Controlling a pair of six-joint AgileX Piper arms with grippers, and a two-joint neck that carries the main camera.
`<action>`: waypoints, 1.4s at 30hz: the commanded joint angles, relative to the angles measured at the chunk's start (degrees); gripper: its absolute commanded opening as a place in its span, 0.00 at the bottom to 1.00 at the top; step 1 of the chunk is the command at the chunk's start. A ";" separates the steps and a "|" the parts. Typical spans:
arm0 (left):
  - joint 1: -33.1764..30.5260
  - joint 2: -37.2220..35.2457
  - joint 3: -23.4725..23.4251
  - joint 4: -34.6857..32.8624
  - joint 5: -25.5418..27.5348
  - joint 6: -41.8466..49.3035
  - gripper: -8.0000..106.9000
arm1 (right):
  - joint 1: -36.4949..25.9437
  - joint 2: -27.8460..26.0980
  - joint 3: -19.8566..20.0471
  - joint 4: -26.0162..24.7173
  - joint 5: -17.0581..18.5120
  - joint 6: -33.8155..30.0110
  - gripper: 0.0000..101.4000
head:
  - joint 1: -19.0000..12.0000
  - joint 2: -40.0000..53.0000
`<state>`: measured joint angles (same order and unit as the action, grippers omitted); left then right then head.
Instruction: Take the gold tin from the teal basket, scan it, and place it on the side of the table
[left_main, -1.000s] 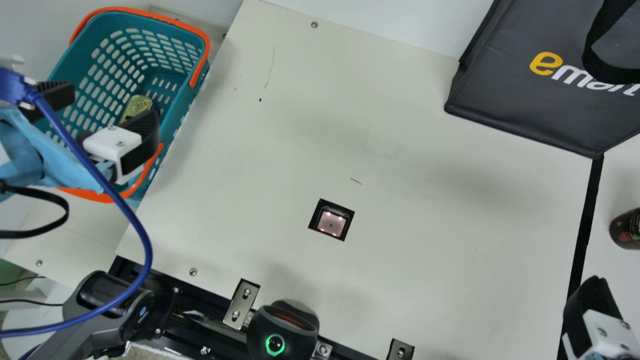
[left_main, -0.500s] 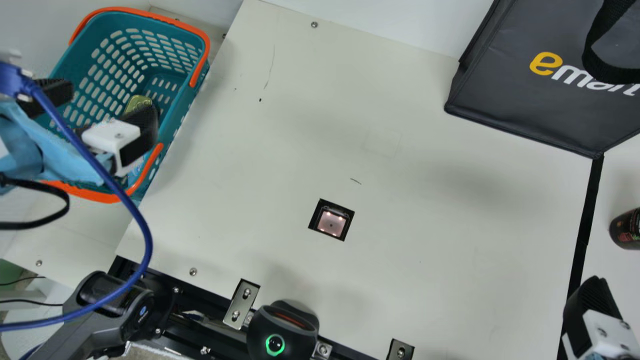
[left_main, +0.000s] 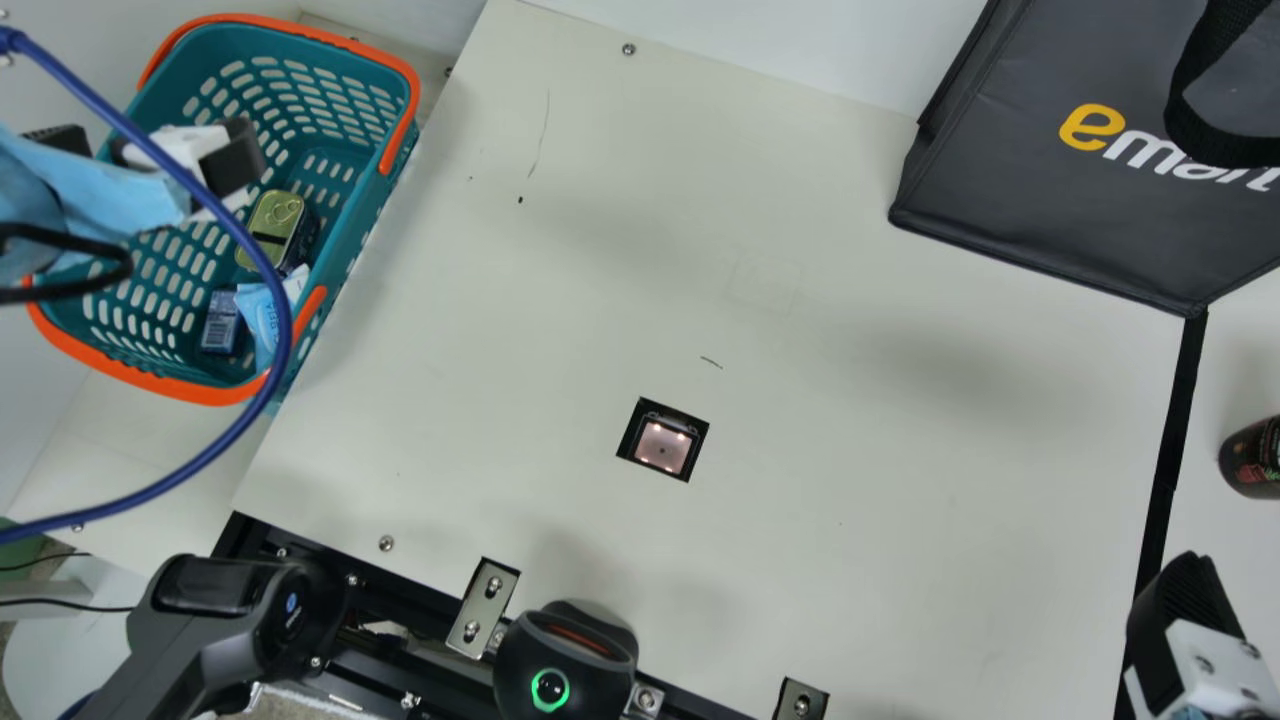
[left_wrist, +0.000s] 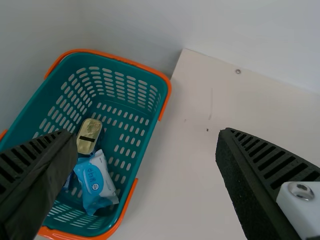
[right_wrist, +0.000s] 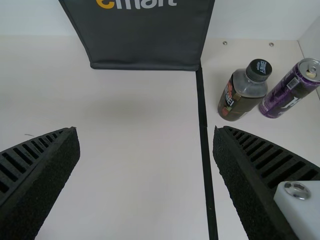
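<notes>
Closest to the robot's bodies, well off to the right of the teal basket (left_main: 375, 200) and nearer than it, I see a black device with a green ring (left_main: 550, 688). The right gripper (left_main: 1190, 620) is much farther to the basket's right, its fingers spread and nothing between them. The scanner window (left_main: 662, 448) sits in the table, right of the basket and a bit nearer. Inside the basket lies the gold tin (left_main: 272, 215), with a blue-and-white packet (left_wrist: 97, 182) beside it. By the basket's left side hangs the left gripper (left_main: 150, 148), let go, fingers wide apart and empty. Well to the basket's right, out toward the far edge of the table, stands a dark bag (left_main: 1060, 200)
</notes>
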<state>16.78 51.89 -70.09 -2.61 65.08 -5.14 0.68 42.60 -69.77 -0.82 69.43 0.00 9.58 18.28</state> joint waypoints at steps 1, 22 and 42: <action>4.20 0.98 0.14 -1.04 -0.10 1.96 0.85 | 0.00 0.00 0.00 0.00 0.00 0.00 0.94 | -1.66 0.14; 16.57 18.84 -3.76 -9.34 -0.45 28.50 0.85 | 0.00 0.00 0.00 0.00 0.00 0.00 0.94 | -1.66 0.14; 16.23 40.48 -5.59 -7.57 -7.44 38.57 0.85 | 0.00 0.00 0.00 0.00 0.00 0.00 0.94 | -1.66 0.14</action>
<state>33.11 91.12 -75.90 -10.35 58.38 33.34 0.68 42.60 -69.77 -0.82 69.43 0.00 9.58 18.19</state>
